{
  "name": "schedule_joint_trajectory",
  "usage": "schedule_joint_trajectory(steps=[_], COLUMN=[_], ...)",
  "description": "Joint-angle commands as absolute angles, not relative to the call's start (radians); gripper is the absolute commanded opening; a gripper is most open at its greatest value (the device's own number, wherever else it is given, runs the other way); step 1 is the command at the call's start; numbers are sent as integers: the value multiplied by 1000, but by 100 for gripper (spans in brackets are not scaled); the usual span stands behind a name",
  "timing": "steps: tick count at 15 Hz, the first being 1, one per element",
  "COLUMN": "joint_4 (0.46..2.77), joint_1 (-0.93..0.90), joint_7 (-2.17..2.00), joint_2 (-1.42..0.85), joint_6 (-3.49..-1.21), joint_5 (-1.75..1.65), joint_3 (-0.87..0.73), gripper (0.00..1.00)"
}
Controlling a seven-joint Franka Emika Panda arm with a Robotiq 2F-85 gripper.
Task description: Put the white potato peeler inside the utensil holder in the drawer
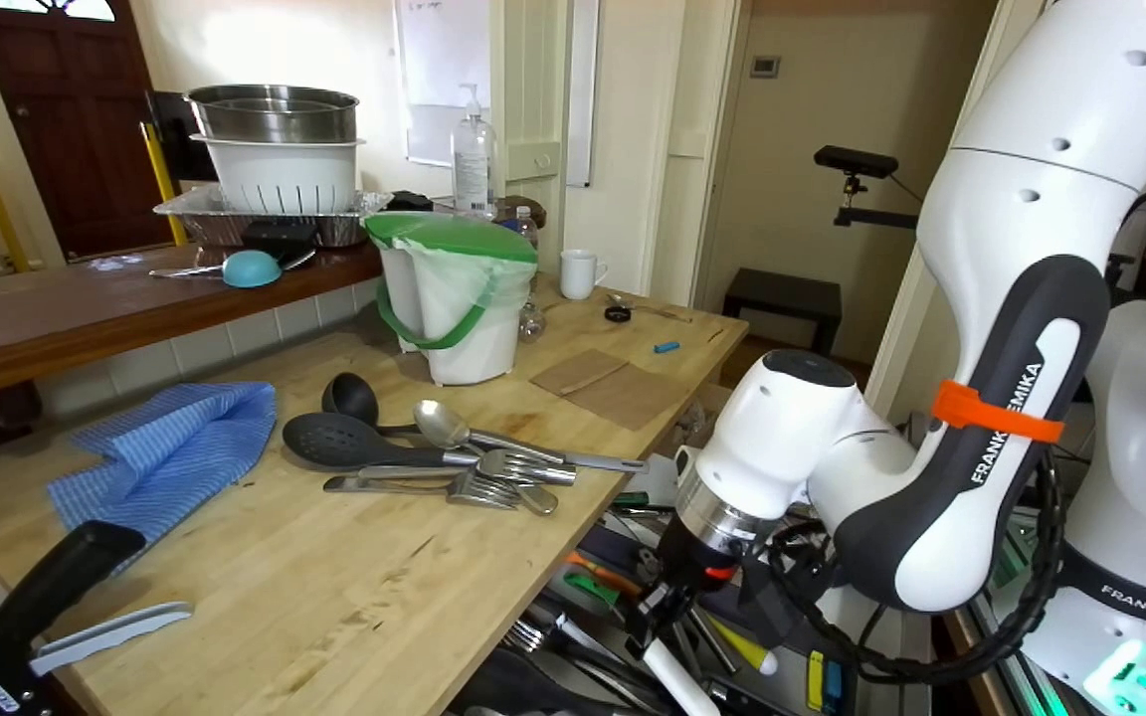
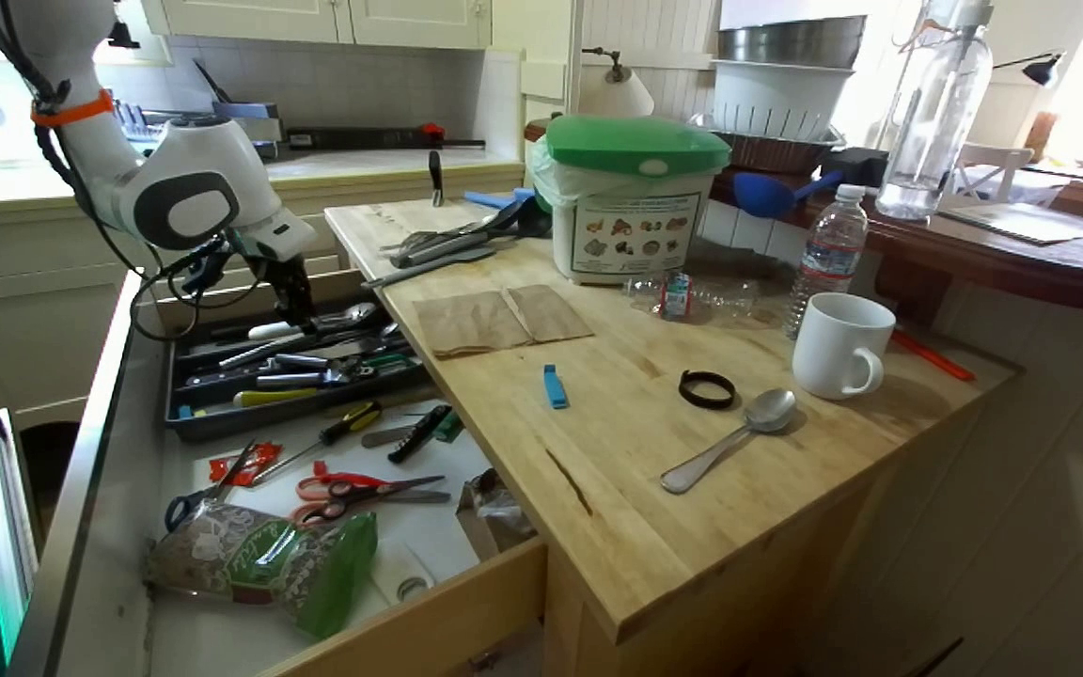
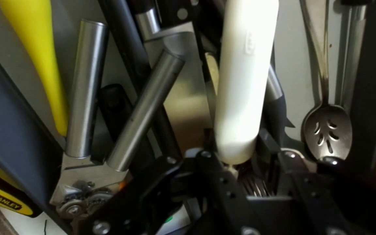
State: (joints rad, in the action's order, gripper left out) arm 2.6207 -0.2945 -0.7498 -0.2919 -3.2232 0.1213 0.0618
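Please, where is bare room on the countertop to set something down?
Most room: the countertop between the blue cloth, utensil pile and edge above the drawer. Also: between the blue piece and single spoon. Crowded: between bucket and mug, and inside the utensil holder.

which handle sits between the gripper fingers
The white potato peeler: in the wrist view, the yellow handle and can opener lie left of it, outside the fingers.

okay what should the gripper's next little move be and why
Probably open gently: the gripper appears closed on the white potato peeler, which is over the dark utensil holder in the open drawer. Whether it touches the utensils beneath is hard to tell.
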Motion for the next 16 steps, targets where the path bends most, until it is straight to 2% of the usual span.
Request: schedule_joint_trajectory(steps=[1,6,10,13,14,16], joint_4=[2663,2706,2745,2741,2732,2732], joint_1=[-155,121,252,271,243,252], joint_7=[-712,-801,-802,-793,-783,-782], joint_2=[-302,-347,-370,-368,-369,-369], joint_6=[-3350,-3481,-3549,-3560,-3543,-3543], joint_5=[219,93,37,4,25,16], joint_3=[203,395,423,399,382,380], gripper=[8,8,8,8,33,33])
